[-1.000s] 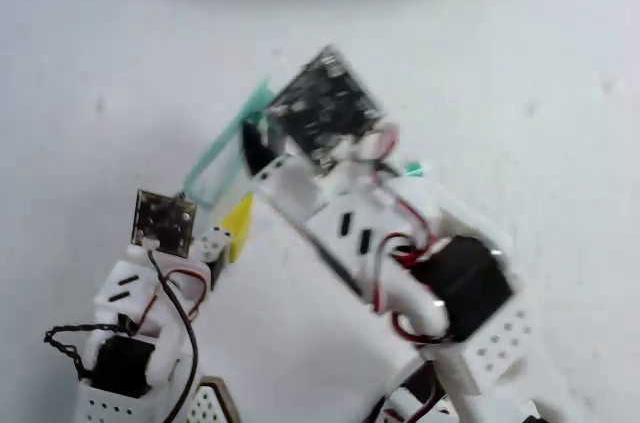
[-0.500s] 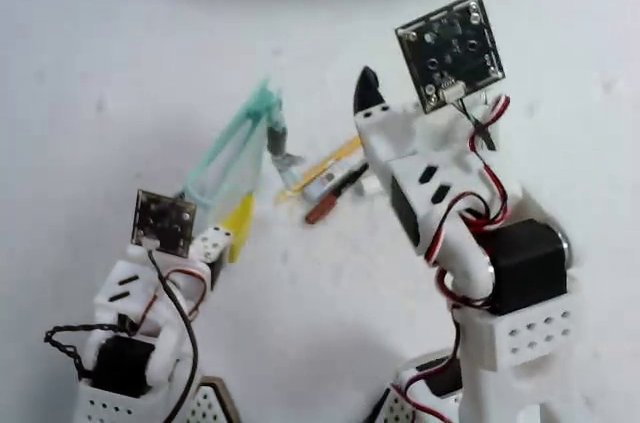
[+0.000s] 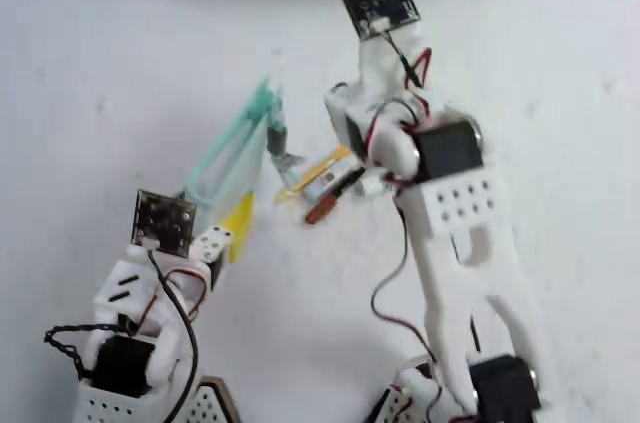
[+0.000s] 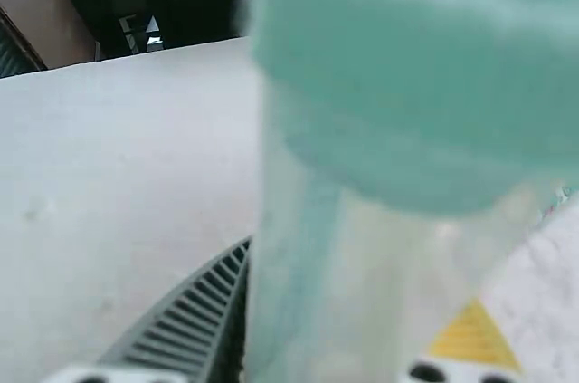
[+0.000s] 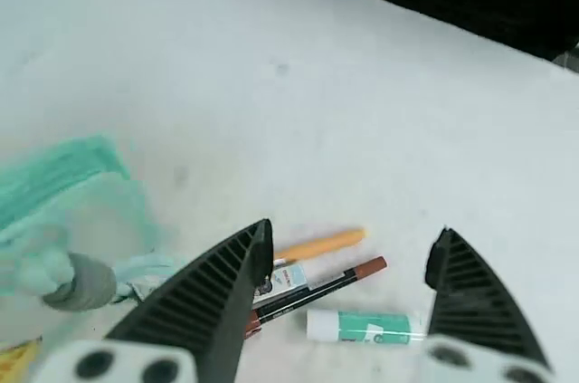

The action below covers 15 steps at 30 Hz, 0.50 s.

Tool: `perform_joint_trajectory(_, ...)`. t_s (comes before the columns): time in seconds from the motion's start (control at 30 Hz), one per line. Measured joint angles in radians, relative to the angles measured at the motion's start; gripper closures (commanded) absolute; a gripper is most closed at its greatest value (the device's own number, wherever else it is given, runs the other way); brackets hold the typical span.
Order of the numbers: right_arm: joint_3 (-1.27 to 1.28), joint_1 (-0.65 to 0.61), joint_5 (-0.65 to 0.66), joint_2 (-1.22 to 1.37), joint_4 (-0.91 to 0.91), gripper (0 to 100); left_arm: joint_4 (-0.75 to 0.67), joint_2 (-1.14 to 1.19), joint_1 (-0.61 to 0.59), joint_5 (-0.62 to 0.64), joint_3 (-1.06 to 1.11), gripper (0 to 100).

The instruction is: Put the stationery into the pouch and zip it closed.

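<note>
Step in hand: picking up the first item. None of the stationery (image 3: 325, 183) was in the pouch (image 3: 232, 148) yet, and the zip was not closed.

- The items lay in a loose cluster on the table (image 3: 120, 63), just beside the pouch's near end: an orange pencil (image 5: 321, 244), a pen (image 5: 317, 285) with a brown cap, and a white-and-green glue stick (image 5: 362, 324). Pencil and pen lay close together, roughly parallel. The glue stick sat a little apart from them.
- Left gripper (image 3: 228, 228): clamped on the pouch's lower corner and propping it up off the table. The arm was folded low, near its base.
- Right gripper (image 5: 353, 231): empty, jaws spread wide, pointing down above the cluster and touching nothing. The arm was stretched forward over the table, wrist bent down.
- A grey tab (image 5: 86, 279) hung at the pouch's end, probably the zip pull.

Next move, as I judged it: lower the right gripper, settle on one item, line the jaws up across its width, then close. The pencil and pen lay close enough together that both might be pinched at once. The glue stick, being round, would probably roll if nudged.
</note>
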Motion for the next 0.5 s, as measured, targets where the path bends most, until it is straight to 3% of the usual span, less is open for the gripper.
perform_joint_trajectory(0.23, 0.000, 0.057, -0.178, 0.158, -0.117, 73.9, 0.000, 0.000, 0.000, 0.000, 0.000, 76)
perform_joint_trajectory(0.5, -0.081, 0.058, -0.250, 0.407, -0.144, 73.8, 0.000, 0.000, 0.000, 0.000, 0.000, 76)
